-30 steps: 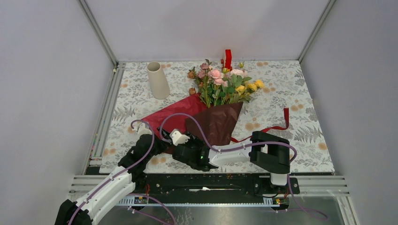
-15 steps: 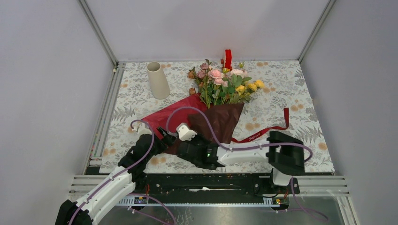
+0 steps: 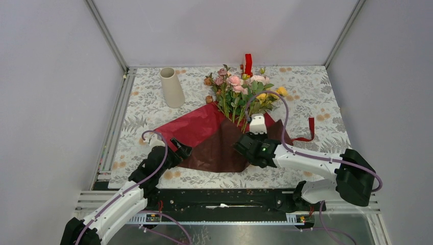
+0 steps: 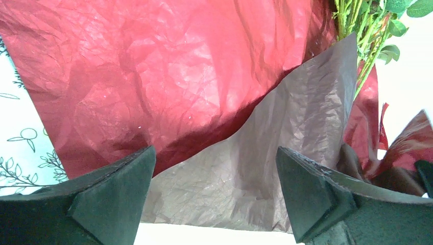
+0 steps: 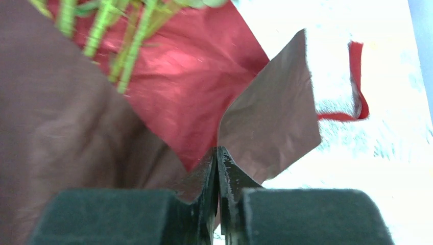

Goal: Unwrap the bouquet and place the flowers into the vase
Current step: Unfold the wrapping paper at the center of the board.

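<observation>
The bouquet lies mid-table, its flowers (image 3: pixel 242 92) pink, peach and yellow, fanned toward the back. Their green stems (image 5: pixel 122 46) lie on the dark red wrapping paper (image 3: pixel 201 127), which is spread wide with its brown underside (image 4: pixel 286 132) showing. My right gripper (image 3: pixel 244 144) is shut on a brown flap (image 5: pixel 270 132) of that paper, with the flap's edge pinched at the fingertips of my right gripper (image 5: pixel 218 153). Held wide open with nothing between its fingers, my left gripper (image 3: pixel 181 150) sits at the paper's near left corner; the left wrist view shows my left gripper (image 4: pixel 214 158) over the paper. The cream vase (image 3: pixel 171 88) stands upright at the back left.
A red ribbon (image 3: pixel 306 133) trails on the floral tablecloth (image 3: pixel 327 102) right of the paper. A small red block (image 3: pixel 248 64) stands at the back edge behind the blooms. Grey walls enclose the table on three sides.
My right gripper closed on the paper near the left corner and swung right with the flap, pulling the brown sheet open. The left arm has not moved.
</observation>
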